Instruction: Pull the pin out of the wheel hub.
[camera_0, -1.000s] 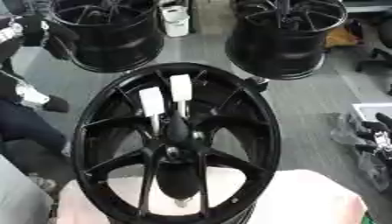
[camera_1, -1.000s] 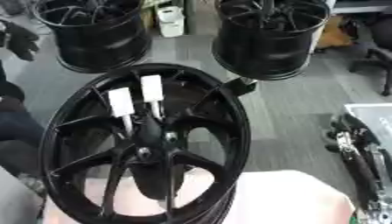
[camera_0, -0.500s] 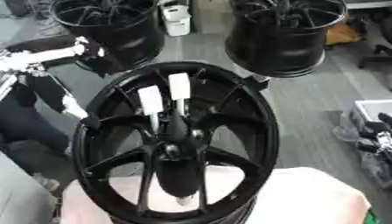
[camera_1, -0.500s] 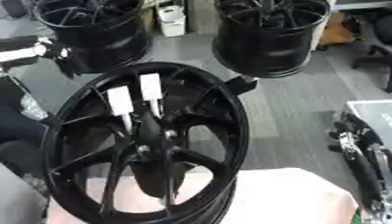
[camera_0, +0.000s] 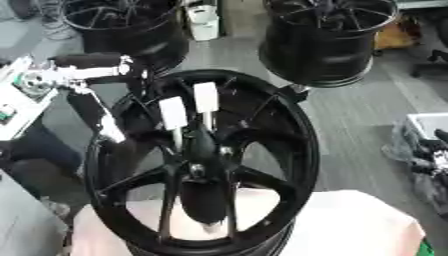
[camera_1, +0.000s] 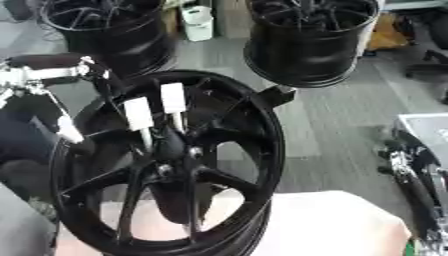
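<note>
Reaching had begun: the left hand (camera_0: 96, 117), already in view a second earlier, had come in beside the wheel hub (camera_0: 199, 165); its fingers were unclear. Two white-topped pins (camera_0: 173, 114) stayed seated near the hub centre, so nothing was gripped.

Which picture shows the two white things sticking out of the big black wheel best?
The left eye view: both white pins stand near the picture's middle, above the wheel hub. The right eye view shows the same two pins, just further left. Neither view hides them.
</note>
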